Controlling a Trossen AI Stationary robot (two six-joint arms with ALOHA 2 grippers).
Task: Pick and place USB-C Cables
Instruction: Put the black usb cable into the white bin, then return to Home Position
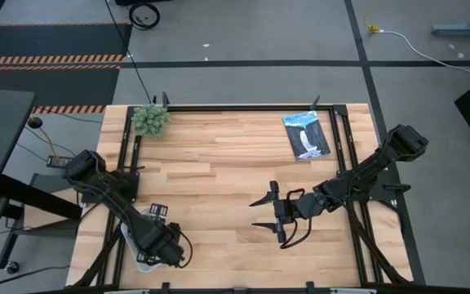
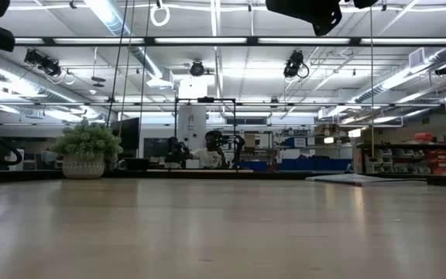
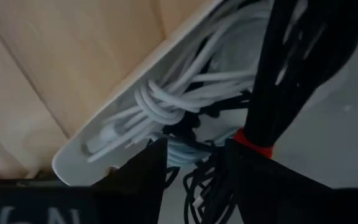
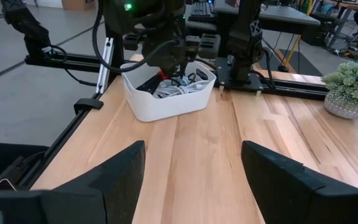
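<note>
A white bin (image 4: 166, 102) stands at the table's near left corner and holds the coiled cables. In the left wrist view I see the white cable (image 3: 160, 102), the black cable with a red tie (image 3: 278, 93), the pale blue-grey cable (image 3: 185, 152) and plain black strands (image 3: 204, 186). My left gripper (image 3: 196, 149) reaches down into the bin (image 1: 137, 260), its fingers apart on either side of the pale blue-grey coil and the black strands. My right gripper (image 1: 263, 214) hangs open and empty above the table's middle right. My left gripper's fingers (image 3: 148, 168) stand from above among the cables in the bin, with the pale blue-grey coil and black strands in the gap between them. I cannot tell whether the fingers touch them.
A fuzzy green plant ball (image 1: 150, 119) sits at the far left corner. A flat black-and-blue packet (image 1: 306, 135) lies at the far right. Black frame rails (image 1: 129, 163) run along the table's left and right sides. A person shows far off in the room (image 2: 207, 151).
</note>
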